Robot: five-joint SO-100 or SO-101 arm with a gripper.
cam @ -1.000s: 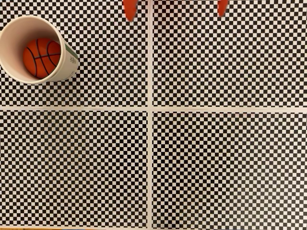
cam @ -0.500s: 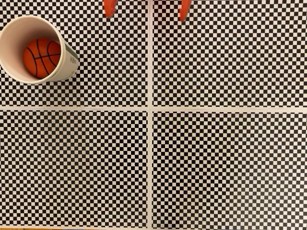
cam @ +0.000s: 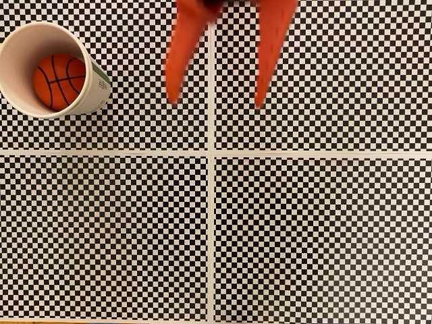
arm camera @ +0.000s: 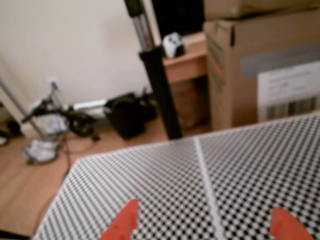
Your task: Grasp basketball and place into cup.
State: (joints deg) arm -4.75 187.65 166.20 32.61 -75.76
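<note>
The orange basketball (cam: 59, 81) with black seams rests inside the white cup (cam: 15, 47), which stands upright at the top left of the checkered table in the fixed view. My gripper (cam: 216, 101) reaches down from the top edge near the table's middle line, well right of the cup. Its two orange fingers (cam: 182, 54) are spread wide with nothing between them. In the wrist view the gripper (arm camera: 202, 225) shows as two orange fingertips (arm camera: 122, 227) at the bottom edge, far apart over the checkered surface.
The checkered table (cam: 304, 229) is split by white lines into quadrants. In the wrist view, beyond the table's far edge, stand a black pole (arm camera: 157, 75), a cardboard box (arm camera: 260, 65) and clutter on the wooden floor (arm camera: 30, 185).
The gripper has moved down into the fixed view from the top edge, its fingers now reaching much further over the table. Cup and ball have not moved.
</note>
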